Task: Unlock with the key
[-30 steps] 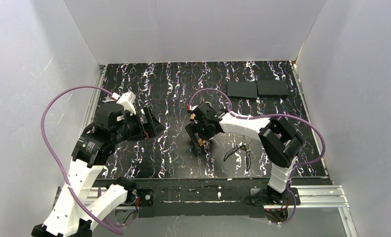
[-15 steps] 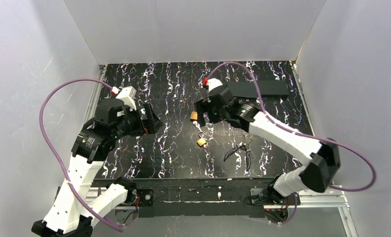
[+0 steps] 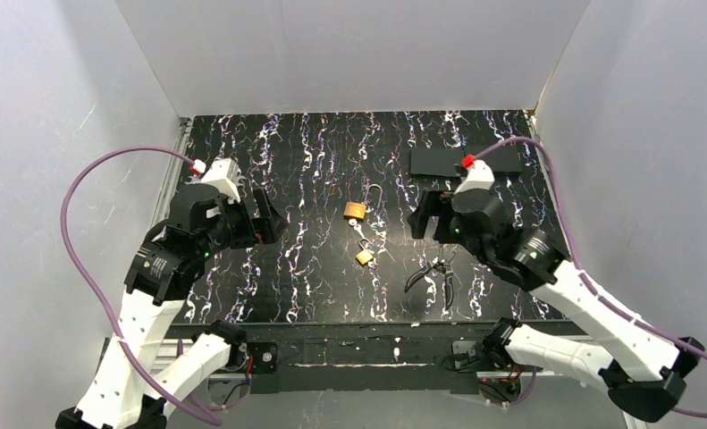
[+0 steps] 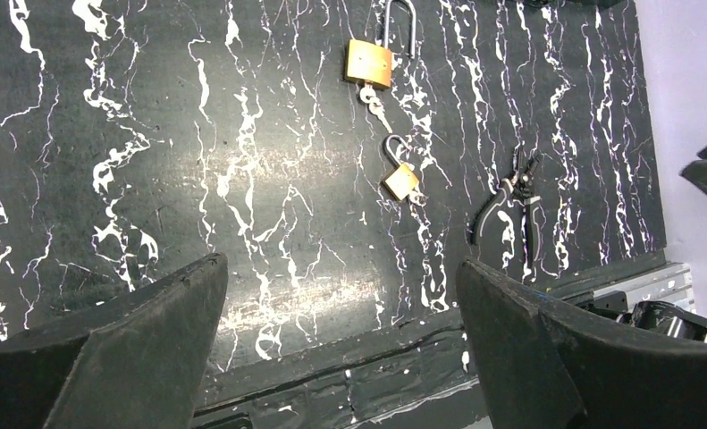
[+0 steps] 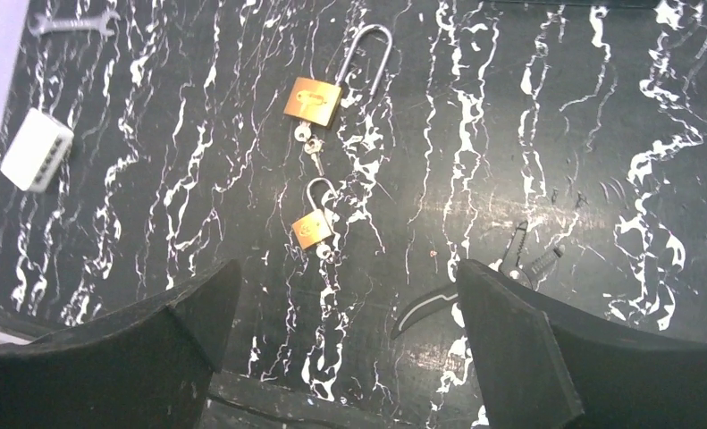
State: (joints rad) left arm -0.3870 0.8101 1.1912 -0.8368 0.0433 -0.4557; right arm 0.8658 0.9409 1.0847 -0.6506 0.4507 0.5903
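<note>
1. Top external view: the left gripper [image 3: 267, 217] hangs over the left part of the desk [image 3: 314, 161]. Its jaws are spread wide, hold nothing and face right toward the middle.
2. Mid-desk lies the large brass padlock [image 3: 355, 211]. Its shackle is swung out on the far side, so it looks already unlocked.
3. The key [image 5: 310, 148] sits at the near edge of that padlock's body, between it and the small brass padlock [image 3: 365, 257]. The right wrist view shows it touching or all but touching the large body. Whether its blade is in the keyway I cannot tell.
4. The key's long axis runs far to near, leaning slightly right at its near end, roughly in line with the two padlocks.
5. The small padlock has a further tiny bit of metal at its near right corner, too small to name. Whether its shackle is seated I cannot tell.
6. The right gripper [image 3: 426, 220] hovers right of the padlocks, jaws likewise released and empty. The key lies to its left, and this gripper is nearer to it than the left one. I judge that a reach for the key falls to the right arm, with the jaws set across the far-to-near axis.
7. Black-handled pliers [image 3: 437, 266] lie right of the small padlock and slightly nearer, apart from the key.
</note>
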